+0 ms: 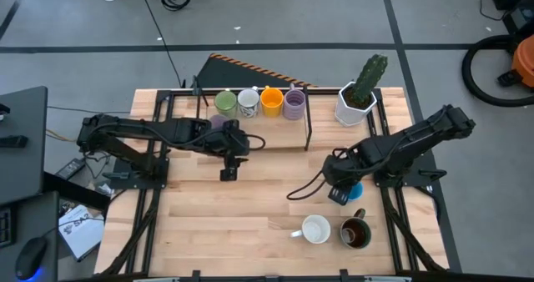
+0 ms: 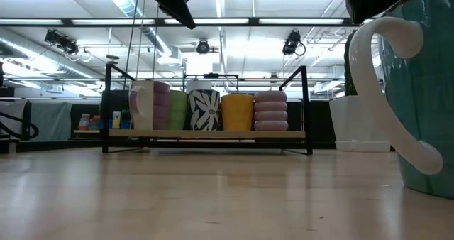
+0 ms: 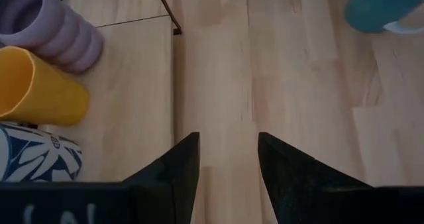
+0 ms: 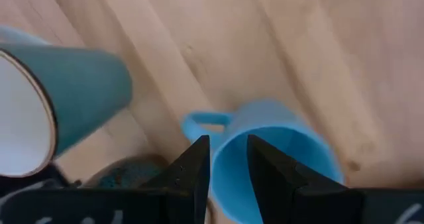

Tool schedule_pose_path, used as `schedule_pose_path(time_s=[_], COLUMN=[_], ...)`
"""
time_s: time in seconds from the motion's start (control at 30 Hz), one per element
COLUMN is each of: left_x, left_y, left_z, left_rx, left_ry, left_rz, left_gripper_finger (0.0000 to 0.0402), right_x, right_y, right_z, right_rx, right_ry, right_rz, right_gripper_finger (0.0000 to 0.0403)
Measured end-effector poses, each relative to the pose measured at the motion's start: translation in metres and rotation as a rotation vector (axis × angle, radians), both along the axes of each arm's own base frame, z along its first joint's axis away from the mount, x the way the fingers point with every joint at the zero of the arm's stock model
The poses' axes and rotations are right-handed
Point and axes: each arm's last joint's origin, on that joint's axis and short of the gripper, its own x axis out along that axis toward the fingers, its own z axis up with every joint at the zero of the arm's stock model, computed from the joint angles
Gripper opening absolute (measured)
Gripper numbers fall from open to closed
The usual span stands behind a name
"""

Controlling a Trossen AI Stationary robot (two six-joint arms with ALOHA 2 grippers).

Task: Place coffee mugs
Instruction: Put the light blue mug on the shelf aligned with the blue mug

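Note:
On the rack shelf (image 1: 275, 132) at the far side stand a green mug (image 1: 225, 103), a white patterned mug (image 1: 248, 103), an orange mug (image 1: 271, 101) and a lavender mug (image 1: 294, 104). A second lavender mug (image 1: 216, 122) shows partly under the left arm. My left gripper (image 1: 229, 173) hovers open over bare table in front of the rack. My right gripper (image 1: 340, 194) is above the blue mug (image 1: 355, 190). Nearer stand a mug with a white inside (image 1: 315, 229), teal outside (image 4: 79, 98), and a dark brown mug (image 1: 356, 233). My right gripper (image 4: 228, 161) has its fingers above the blue mug's rim, close beside the handle (image 4: 202, 123). Neither finger (image 4: 268, 168) is inside the mug yet. The fingers come from above, pointing down. The mug stands upright on the table.
A white faceted pot with a cactus (image 1: 359, 98) stands at the rack's right end. The rack's dark frame posts (image 1: 307, 123) rise around the shelf. Bare wood (image 1: 242, 215) lies between the two grippers and toward the near left.

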Motion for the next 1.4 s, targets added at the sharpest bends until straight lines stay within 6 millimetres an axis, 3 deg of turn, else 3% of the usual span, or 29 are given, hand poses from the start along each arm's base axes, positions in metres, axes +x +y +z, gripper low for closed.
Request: schedule_pose_path(time_s=[0.33, 0.53, 0.9, 1.4], left_x=[-0.003, -0.011, -0.013, -0.014], left_y=[0.001, 0.002, 0.003, 0.002], left_z=[-0.002, -0.007, -0.008, -0.009], left_rx=[0.015, 0.043, 0.047, 0.031], left_ry=[0.037, 0.133, 0.155, 0.159], left_rz=[0.017, 0.057, 0.058, 0.080], left_gripper_finger=[0.0160, 0.0160, 0.0160, 0.0160], right_x=[0.010, 0.019, 0.009, 0.007], right_y=[0.006, 0.012, 0.006, 0.010], right_z=[-0.025, -0.036, -0.023, -0.023], right_rx=[-0.005, 0.000, -0.050, -0.029], right_ry=[0.191, 0.215, 0.186, 0.196], right_rz=[-0.064, -0.052, -0.057, -0.095], right_gripper_finger=[0.0108, 0.0108, 0.0107, 0.0107])
